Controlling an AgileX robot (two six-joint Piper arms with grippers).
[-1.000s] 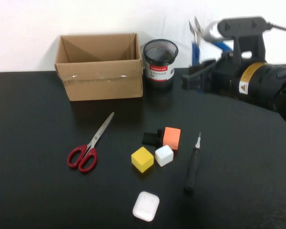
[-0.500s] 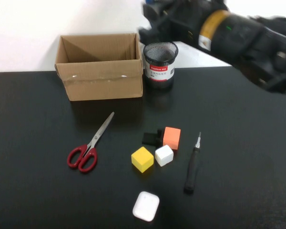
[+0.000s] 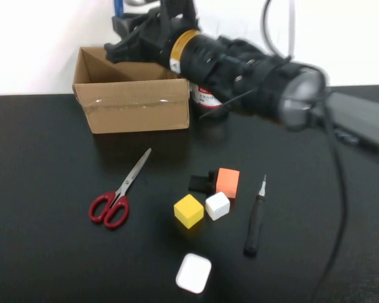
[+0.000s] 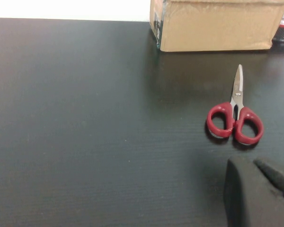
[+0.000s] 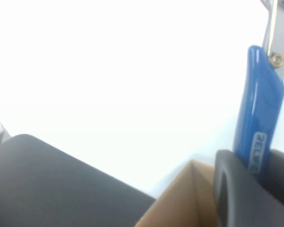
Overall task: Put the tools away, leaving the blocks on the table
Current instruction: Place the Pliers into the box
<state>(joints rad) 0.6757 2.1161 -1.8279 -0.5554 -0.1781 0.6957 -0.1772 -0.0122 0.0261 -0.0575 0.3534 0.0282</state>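
My right gripper [image 3: 125, 30] is raised over the open cardboard box [image 3: 132, 95] at the back left and is shut on the blue-handled pliers [image 3: 118, 6]. In the right wrist view the blue handle [image 5: 258, 104] stands up between the gripper's [image 5: 256, 172] dark fingers, over the box's inside corner [image 5: 189, 198]. The red-handled scissors [image 3: 117, 192] lie on the black table [image 3: 44, 189], also in the left wrist view [image 4: 234, 118]. The black screwdriver [image 3: 256, 218] lies right of the blocks: yellow cube [image 3: 189, 210], white cube [image 3: 217, 205], orange cuboid [image 3: 227, 182], black piece [image 3: 201, 183]. My left gripper [image 4: 270, 189] is shut, low at the near left.
A black mesh cup [image 3: 205, 98] stands right of the box, partly hidden behind my right arm [image 3: 252, 69], which spans the back of the table. A white rounded case [image 3: 194, 273] lies near the front edge.
My right arm has swung left with the pliers, from beyond the mesh cup at the back right to above the cardboard box. The things on the table have not moved.
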